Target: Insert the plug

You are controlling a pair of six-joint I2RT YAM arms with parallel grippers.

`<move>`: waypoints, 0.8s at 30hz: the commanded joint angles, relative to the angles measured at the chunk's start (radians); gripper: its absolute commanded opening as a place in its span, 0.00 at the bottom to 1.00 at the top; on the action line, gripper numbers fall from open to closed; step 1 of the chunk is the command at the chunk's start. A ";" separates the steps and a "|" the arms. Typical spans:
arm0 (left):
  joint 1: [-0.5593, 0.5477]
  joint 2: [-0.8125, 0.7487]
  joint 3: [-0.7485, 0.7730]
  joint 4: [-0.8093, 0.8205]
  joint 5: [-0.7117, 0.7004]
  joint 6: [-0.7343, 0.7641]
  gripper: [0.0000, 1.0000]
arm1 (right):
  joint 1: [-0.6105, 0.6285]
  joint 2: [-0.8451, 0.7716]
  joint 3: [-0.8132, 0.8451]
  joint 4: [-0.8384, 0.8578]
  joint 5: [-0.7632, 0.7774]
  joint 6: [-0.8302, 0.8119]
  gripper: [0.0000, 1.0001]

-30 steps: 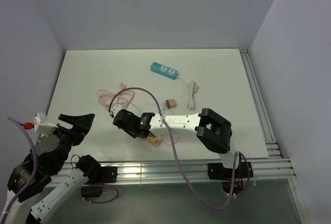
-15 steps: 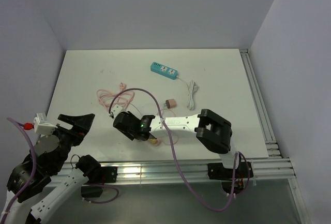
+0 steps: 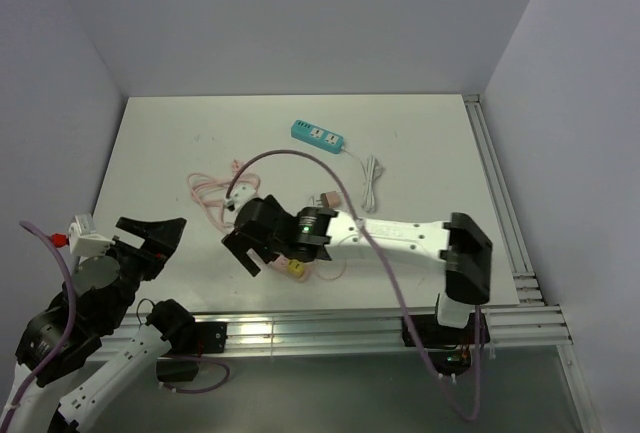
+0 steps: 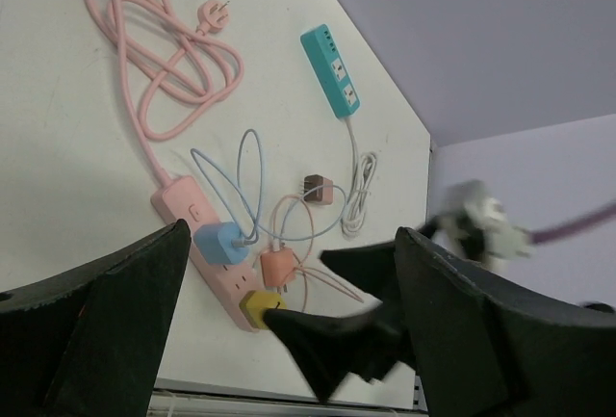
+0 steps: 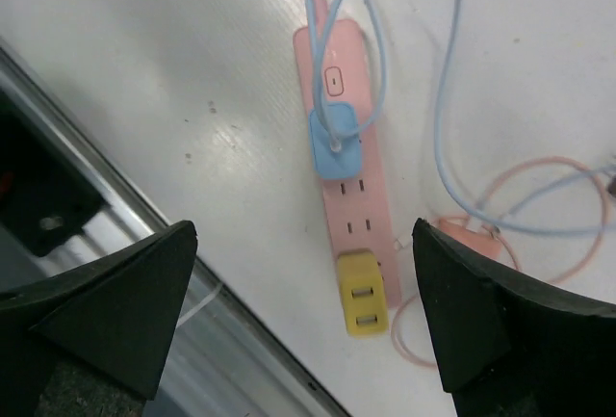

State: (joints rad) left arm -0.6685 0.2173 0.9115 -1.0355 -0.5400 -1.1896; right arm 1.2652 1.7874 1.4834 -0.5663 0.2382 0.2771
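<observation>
Since the earlier frame the right arm has risen and opened its gripper, elbow swung toward the right rail; the left arm is nearly unchanged.

Top view: right gripper (image 3: 246, 253) hangs spread over the near-left part of the table (image 3: 420, 133), just left of the yellow plug (image 3: 296, 267). It carries nothing. Left gripper (image 3: 150, 236) is parked off the near-left corner, splayed, well apart from the work. Teal power strip (image 3: 319, 137), white cord (image 3: 372, 181) and brown adapter (image 3: 331, 199) lie farther back, out of the way.

Left wrist view: fingers wide, empty. The pink power strip (image 4: 190, 208) lies diagonally, with the blue plug (image 4: 219, 242) seated on it and the yellow one at its near end. The salmon plug (image 4: 279, 266) sits just beside the strip. Pink cord (image 4: 164, 61) is coiled behind.

Right wrist view: jaws wide, looking down at a slant on the strip, rising away from it. Free sockets show between blue and yellow. The salmon plug lies on the table beside them, probably the one to insert. Thin blue and pink leads loop around it and could snag a finger.
</observation>
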 commanded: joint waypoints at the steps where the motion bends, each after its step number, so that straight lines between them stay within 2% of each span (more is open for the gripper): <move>1: 0.000 0.007 0.020 0.021 0.002 0.021 0.93 | -0.009 -0.155 -0.058 -0.044 0.048 0.088 1.00; 3: 0.000 0.013 0.015 0.032 0.012 0.025 0.93 | -0.023 -0.218 -0.077 -0.072 0.091 0.137 1.00; 7: -0.002 0.030 0.015 0.049 0.035 0.042 0.92 | -0.151 -0.308 -0.187 -0.054 0.084 0.223 0.97; 10: 0.000 0.043 0.017 0.058 0.055 0.056 0.92 | -0.334 -0.365 -0.291 0.040 0.020 0.269 0.85; 11: 0.000 0.045 0.015 0.060 0.064 0.058 0.91 | -0.422 -0.370 -0.304 0.057 0.018 0.269 0.78; 14: -0.002 0.050 -0.002 0.081 0.095 0.062 0.90 | -0.515 -0.321 -0.302 0.085 -0.002 0.258 0.65; 19: 0.000 0.060 -0.046 0.127 0.144 0.067 0.89 | -0.633 -0.227 -0.270 0.134 -0.017 0.232 0.67; 24: 0.000 0.082 -0.060 0.147 0.161 0.074 0.89 | -0.659 -0.096 -0.172 0.088 -0.052 0.185 0.81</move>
State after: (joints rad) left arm -0.6685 0.2764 0.8577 -0.9451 -0.4129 -1.1412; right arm 0.6121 1.6279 1.2213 -0.4950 0.2169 0.4911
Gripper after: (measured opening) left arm 0.892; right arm 0.793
